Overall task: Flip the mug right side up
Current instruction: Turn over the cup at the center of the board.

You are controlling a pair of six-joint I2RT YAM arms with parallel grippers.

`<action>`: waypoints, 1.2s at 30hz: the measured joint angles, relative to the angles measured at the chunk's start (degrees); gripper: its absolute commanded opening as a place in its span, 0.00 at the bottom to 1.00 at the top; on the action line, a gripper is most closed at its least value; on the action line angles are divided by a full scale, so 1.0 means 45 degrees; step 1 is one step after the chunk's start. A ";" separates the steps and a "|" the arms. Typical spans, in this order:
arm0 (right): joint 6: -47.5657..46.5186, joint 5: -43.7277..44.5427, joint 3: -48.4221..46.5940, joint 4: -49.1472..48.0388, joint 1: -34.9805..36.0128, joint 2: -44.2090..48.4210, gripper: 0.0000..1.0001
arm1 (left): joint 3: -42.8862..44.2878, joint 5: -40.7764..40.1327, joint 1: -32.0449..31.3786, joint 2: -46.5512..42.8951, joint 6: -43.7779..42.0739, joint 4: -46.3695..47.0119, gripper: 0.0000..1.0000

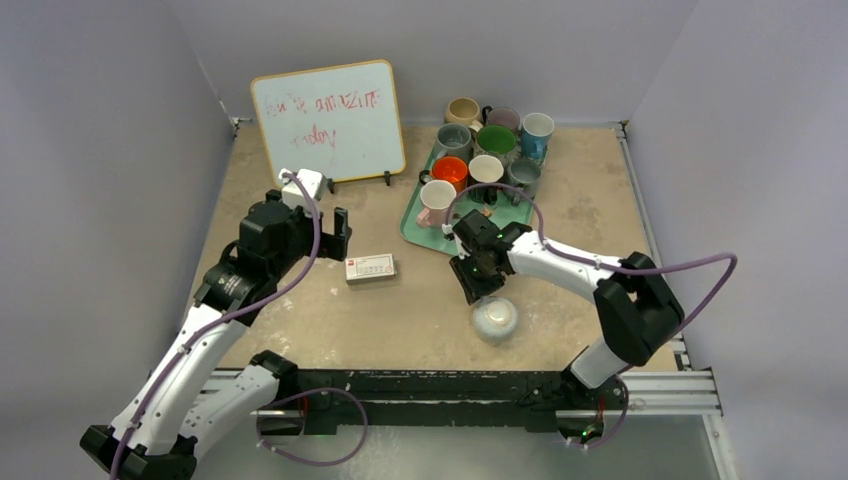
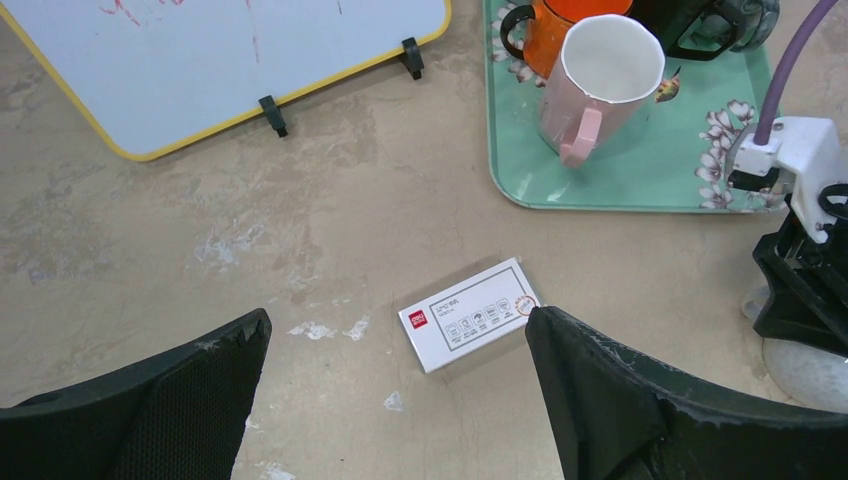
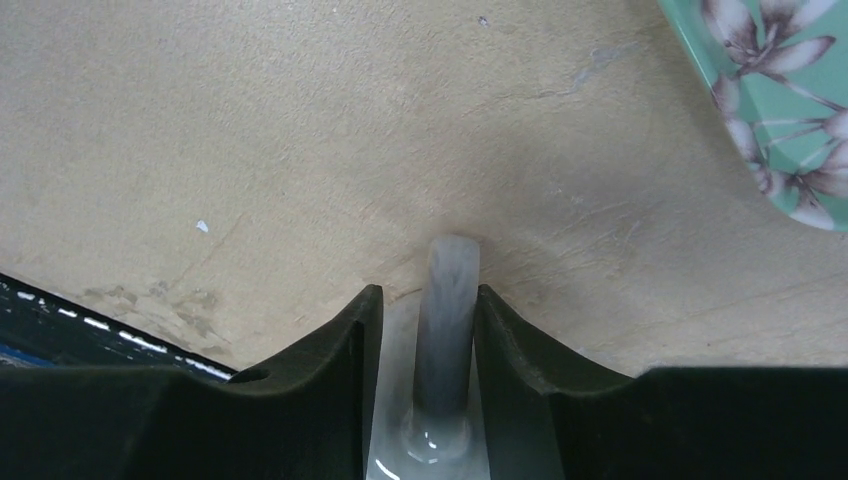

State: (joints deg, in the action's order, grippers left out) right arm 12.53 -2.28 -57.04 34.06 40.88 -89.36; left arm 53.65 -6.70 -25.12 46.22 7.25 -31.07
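Note:
The mug (image 1: 495, 318) is white-grey marbled and stands upside down on the table near the front. Its edge also shows in the left wrist view (image 2: 812, 372). My right gripper (image 1: 478, 285) is at the mug's far side. In the right wrist view my right gripper (image 3: 428, 292) straddles the mug's handle (image 3: 447, 330). The right finger is against the handle and a narrow gap shows on the left. My left gripper (image 1: 338, 232) is open and empty above the table, and in its own view (image 2: 397, 320) it hangs over a white box.
A small white box (image 1: 370, 268) lies left of the mug. A green flowered tray (image 1: 415, 228) with several upright mugs stands at the back right, a pink mug (image 2: 600, 80) nearest. A whiteboard (image 1: 327, 120) stands at the back left.

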 measured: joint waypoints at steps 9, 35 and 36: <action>-0.0039 0.0403 -0.0466 0.0170 0.0214 -0.1035 0.30 | 0.0000 -0.0228 0.0000 -0.0189 0.0005 0.0010 1.00; -0.0189 -0.0515 -0.0568 -0.1297 0.0510 0.0384 0.00 | 0.0000 -0.1880 0.0000 -0.0034 0.0248 -0.0291 0.99; -0.0199 -0.0636 -0.0529 -0.1491 0.0510 0.0466 0.00 | 0.0000 -0.1875 0.0000 -0.0010 0.0248 -0.0291 0.99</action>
State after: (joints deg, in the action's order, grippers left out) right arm 11.64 -5.15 -59.42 27.35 43.18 -87.26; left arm 53.65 -15.14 -25.12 46.17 8.36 -32.38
